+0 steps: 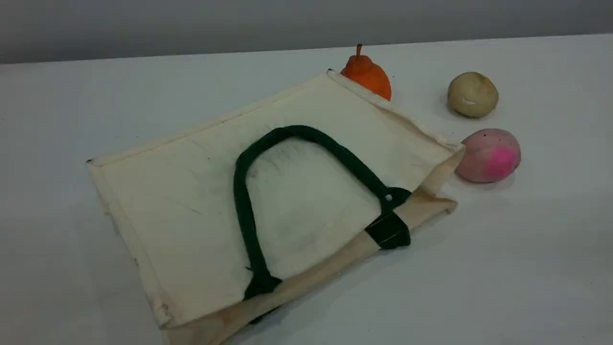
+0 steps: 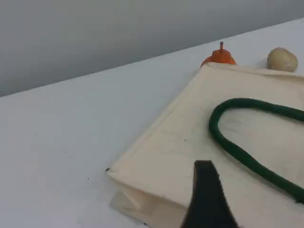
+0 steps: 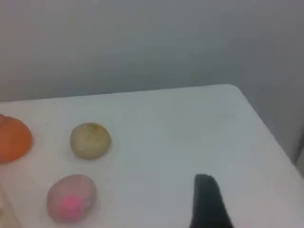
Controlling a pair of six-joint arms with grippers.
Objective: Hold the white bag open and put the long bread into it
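On the white table, listed by size:

1. The white bag. Cream canvas tote, by far the largest item. It lies flat on its side across the middle and left of the table. Its mouth edge runs along the near-right side, pressed almost closed and gaping slightly at the right-hand corner.
2. Rope handle. Thick and dark green, folded back in an arch on the bag's upper panel. Both ends are fixed at the mouth edge.
3. Green patch. Wrapped over the mouth edge at the handle's right end. A second, smaller patch sits at the left end.
4. Pink-spotted round bun. Sits just beside the bag's right corner, on bare table.
5. Round beige bun. Farther back than the pink bun, and clear of the bag.
6. The small fruit. Orange, with a thin stalk-like tip. It lies outside the bag, right against its far corner, and its lower part is hidden by the canvas.
7. Left gripper. One dark fingertip shows above the bag's panel near a closed corner. The jaws are apart with nothing between them. Whether it touches the canvas cannot be told.
8. Right gripper. One dark fingertip shows over bare table to the right of the buns. The jaws are apart and carry nothing.
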